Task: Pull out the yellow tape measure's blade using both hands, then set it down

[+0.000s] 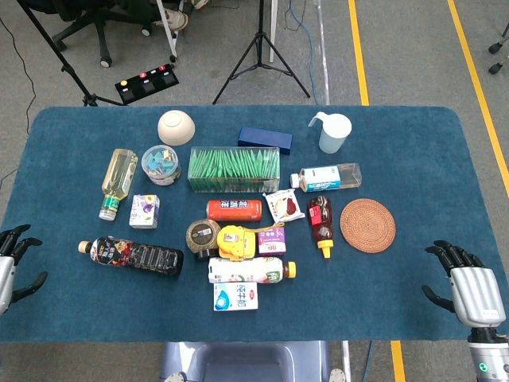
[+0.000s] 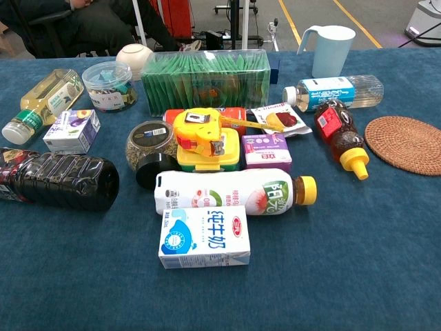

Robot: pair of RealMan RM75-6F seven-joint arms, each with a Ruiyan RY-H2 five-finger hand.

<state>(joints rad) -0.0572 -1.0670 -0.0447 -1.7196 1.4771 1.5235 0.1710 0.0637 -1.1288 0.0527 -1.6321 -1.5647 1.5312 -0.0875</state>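
Observation:
The yellow tape measure (image 1: 236,242) sits in the middle of the cluttered table, on top of a yellow-green box; in the chest view the tape measure (image 2: 200,132) shows a short length of blade sticking out to the right. My left hand (image 1: 9,267) hangs at the table's left edge, fingers apart and empty. At the right edge near the front, my right hand (image 1: 465,288) is also spread and holds nothing. Both hands are far from the tape measure and are absent from the chest view.
Around the tape measure lie a dark jar (image 1: 202,235), a red can (image 1: 235,209), a white drink bottle (image 1: 250,271), a milk carton (image 1: 235,297), a purple box (image 1: 272,239), a dark cola bottle (image 1: 135,255), a honey bottle (image 1: 320,223) and a woven coaster (image 1: 367,225).

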